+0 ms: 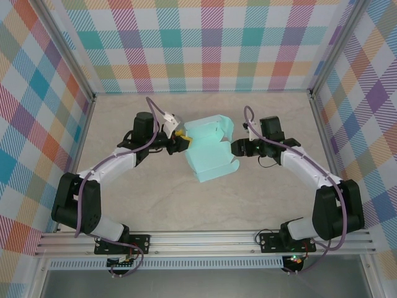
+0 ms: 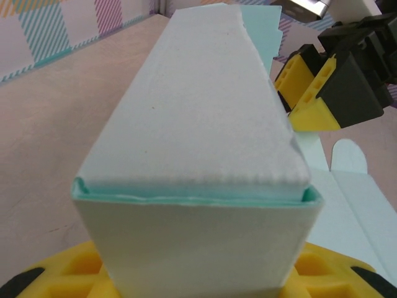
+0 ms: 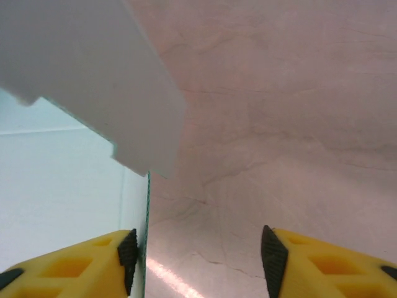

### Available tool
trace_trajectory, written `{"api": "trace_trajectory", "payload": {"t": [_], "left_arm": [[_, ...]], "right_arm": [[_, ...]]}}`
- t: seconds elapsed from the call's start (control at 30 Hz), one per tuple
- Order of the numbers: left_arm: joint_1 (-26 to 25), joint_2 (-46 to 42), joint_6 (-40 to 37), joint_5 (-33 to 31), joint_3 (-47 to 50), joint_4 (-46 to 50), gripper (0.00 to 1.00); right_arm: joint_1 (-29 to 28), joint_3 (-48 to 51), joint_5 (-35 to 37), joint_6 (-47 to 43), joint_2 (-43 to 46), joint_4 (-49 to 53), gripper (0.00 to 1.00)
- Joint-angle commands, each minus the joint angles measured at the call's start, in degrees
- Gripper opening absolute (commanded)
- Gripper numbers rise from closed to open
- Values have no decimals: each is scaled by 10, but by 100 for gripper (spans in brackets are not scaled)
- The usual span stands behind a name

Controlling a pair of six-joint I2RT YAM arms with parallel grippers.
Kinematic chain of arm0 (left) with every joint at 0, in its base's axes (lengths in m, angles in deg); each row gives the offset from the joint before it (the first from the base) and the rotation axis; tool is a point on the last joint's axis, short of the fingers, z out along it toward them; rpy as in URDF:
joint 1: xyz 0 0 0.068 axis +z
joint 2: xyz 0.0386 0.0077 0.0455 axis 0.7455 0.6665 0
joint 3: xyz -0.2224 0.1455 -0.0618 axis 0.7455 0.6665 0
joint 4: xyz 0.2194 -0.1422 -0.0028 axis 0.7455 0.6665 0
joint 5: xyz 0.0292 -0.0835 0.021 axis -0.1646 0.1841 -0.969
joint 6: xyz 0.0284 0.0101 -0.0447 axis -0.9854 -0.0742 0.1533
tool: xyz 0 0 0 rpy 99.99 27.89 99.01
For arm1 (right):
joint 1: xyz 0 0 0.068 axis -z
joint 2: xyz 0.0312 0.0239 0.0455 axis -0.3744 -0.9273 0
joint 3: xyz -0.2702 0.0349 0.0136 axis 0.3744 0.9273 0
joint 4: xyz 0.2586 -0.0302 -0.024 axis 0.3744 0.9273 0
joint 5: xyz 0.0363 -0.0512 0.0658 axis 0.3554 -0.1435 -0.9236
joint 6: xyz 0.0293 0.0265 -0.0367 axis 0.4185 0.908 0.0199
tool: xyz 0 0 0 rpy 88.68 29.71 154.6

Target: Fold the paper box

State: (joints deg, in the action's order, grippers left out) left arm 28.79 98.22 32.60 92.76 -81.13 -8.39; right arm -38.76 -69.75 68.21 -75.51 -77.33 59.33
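Observation:
The pale mint paper box (image 1: 209, 155) is held half folded over the middle of the table, walls up and one flap raised at the back. My left gripper (image 1: 182, 141) is shut on the box's left end; in the left wrist view that end wall (image 2: 198, 248) sits between the yellow fingers (image 2: 56, 279). My right gripper (image 1: 234, 149) is at the box's right side. Its jaws stand apart, and the thin edge of a box wall (image 3: 147, 217) lies just inside the left pad (image 3: 128, 254). The right pad (image 3: 272, 251) is clear of it. A flap (image 3: 93, 74) hangs above.
The box is held up over a beige marbled tabletop (image 1: 260, 205), enclosed by plaid walls (image 1: 211, 43) at the back and both sides. An aluminium rail (image 1: 205, 239) carries both arm bases at the near edge. My right gripper (image 2: 301, 93) shows beyond the box in the left wrist view.

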Motion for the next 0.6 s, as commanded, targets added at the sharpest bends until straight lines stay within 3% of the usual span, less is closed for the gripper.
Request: {"api": "trace_trajectory", "payload": {"t": [0.0, 0.1, 0.17, 0.27, 0.37, 0.43, 0.5, 0.57], "left_arm": [[-4, -21, 33, -14, 9, -63, 8], [-4, -19, 37, -12, 12, -72, 8], [-4, -16, 40, -7, 14, -81, 8], [-4, -12, 46, 0, 14, -90, 8], [-5, -11, 42, -17, 16, -83, 8], [-5, -11, 37, -23, 18, -79, 8], [-5, -10, 34, -28, 21, -80, 8], [-4, -8, 35, -28, 23, -81, 7]], "right_arm": [[0, -6, 50, 21, -12, -18, 47], [0, -9, 49, 46, -26, -29, 37], [0, -12, 42, 61, -37, -35, 37], [0, -13, 30, 72, -44, -47, 38], [9, 2, 13, 52, -17, -58, 48], [44, 2, -37, 59, 1, -48, 56], [105, -20, -151, 68, -2, -13, 60], [127, -50, -238, 48, -13, 34, 64]]}}
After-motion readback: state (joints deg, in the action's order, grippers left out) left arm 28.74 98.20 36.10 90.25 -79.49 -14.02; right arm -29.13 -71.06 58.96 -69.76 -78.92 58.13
